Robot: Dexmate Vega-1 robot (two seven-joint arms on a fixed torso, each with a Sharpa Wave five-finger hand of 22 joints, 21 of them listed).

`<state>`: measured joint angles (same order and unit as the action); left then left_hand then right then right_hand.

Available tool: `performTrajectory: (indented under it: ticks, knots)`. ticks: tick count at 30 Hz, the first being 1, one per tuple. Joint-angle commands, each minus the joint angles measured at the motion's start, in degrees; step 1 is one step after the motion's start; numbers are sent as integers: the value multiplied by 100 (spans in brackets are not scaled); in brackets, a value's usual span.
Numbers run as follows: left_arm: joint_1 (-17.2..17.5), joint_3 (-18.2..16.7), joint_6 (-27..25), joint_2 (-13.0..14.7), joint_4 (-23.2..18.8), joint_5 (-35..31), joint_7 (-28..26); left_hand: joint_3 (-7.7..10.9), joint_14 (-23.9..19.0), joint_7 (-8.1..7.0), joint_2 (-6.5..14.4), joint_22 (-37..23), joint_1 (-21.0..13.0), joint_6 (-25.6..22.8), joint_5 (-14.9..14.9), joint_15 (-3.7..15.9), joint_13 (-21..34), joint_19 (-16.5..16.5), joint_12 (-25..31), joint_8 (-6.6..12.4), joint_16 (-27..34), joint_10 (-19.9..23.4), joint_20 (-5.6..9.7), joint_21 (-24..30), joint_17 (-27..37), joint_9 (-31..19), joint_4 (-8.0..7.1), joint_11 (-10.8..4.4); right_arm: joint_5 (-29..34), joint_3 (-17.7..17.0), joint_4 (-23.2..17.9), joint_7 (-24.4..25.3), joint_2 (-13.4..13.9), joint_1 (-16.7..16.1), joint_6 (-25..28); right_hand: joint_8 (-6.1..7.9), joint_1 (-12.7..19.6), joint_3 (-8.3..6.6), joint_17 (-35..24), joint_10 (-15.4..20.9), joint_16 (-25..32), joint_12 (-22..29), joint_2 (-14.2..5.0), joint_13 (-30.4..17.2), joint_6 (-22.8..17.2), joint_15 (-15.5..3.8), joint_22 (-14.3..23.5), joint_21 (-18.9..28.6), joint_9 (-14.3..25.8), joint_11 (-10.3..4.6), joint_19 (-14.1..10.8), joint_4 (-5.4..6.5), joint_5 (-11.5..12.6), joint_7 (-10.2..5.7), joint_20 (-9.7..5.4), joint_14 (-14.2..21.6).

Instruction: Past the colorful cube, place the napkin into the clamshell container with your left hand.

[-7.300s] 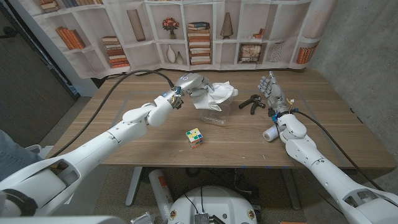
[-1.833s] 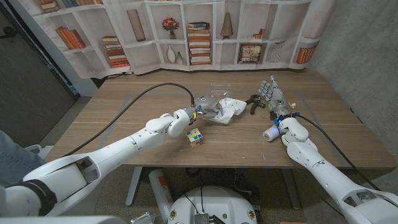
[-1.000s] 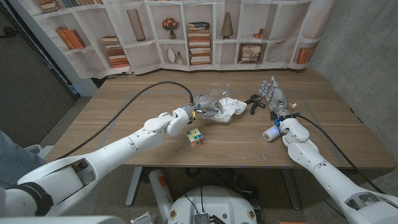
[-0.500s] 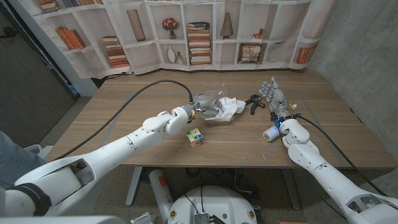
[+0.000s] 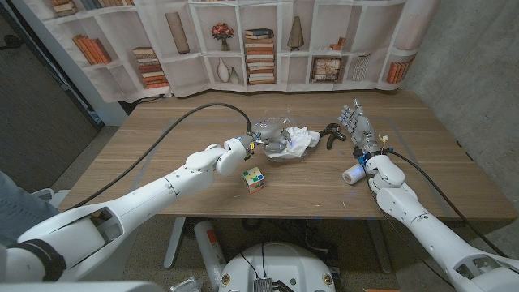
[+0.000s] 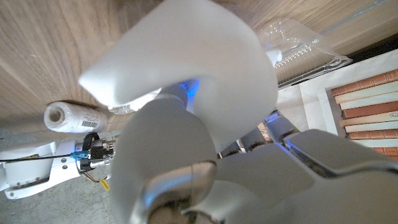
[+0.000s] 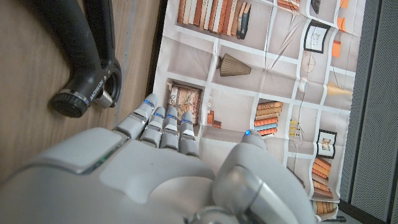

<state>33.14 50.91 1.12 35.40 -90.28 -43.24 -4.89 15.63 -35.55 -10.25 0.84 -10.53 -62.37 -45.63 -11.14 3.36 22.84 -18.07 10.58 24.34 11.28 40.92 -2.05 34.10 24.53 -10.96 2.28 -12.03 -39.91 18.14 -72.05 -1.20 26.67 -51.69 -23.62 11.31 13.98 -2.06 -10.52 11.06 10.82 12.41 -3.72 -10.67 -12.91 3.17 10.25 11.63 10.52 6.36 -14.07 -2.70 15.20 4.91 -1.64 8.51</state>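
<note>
While the left hand (image 5: 263, 135) releases the napkin (image 5: 298, 140) inside the clear container (image 5: 280, 144), beyond the cube (image 5: 254, 179), the right hand (image 5: 357, 125) stands upright, fingers spread, holding nothing.

In the head view the left hand (image 5: 263, 136) covers the near side of the clear container (image 5: 280, 151), and its fingers are too small to tell whether they touch the napkin (image 5: 298, 140) lying just beyond them. The container's walls can hardly be told apart from the wood. In the left wrist view the napkin and that hand's own thumb and fingers fill most of the picture, blurred; past its fingers only a corner of the container's lid (image 6: 298, 46) shows. Beside the right hand (image 5: 357, 123), the black tool (image 5: 328, 132) is too small to identify; in the right wrist view its handle (image 7: 93, 50) is cut off at the edge.
</note>
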Motion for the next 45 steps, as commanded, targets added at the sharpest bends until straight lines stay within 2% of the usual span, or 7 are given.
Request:
performTrajectory:
  ticks: [1, 45]
  knots:
    - [22, -49, -64, -7, -63, -6, 12, -29, 45, 6, -15, -18, 84, 21, -54, 751, -10, 18, 24, -40, 29, -57, 6, -7, 3, -13, -33, 10, -6, -26, -38, 6, 31, -31, -16, 13, 16, -6, -17, 33, 7, 17, -55, -19, -37, 0, 22, -10, 31, -1, -61, -37, -11, 11, 9, 30]
    - [91, -155, -221, 36, -359, -86, 6, -84, 231, 39, -84, -21, 293, 154, -147, 721, -152, 128, 6, -193, 34, -299, -65, -113, -108, 2, -110, 11, -39, -91, -173, 23, 82, -152, -62, 5, 42, -13, -19, 40, 4, 12, -78, -20, -38, 5, 24, -13, 32, -8, -62, -58, -22, 3, 12, 37]
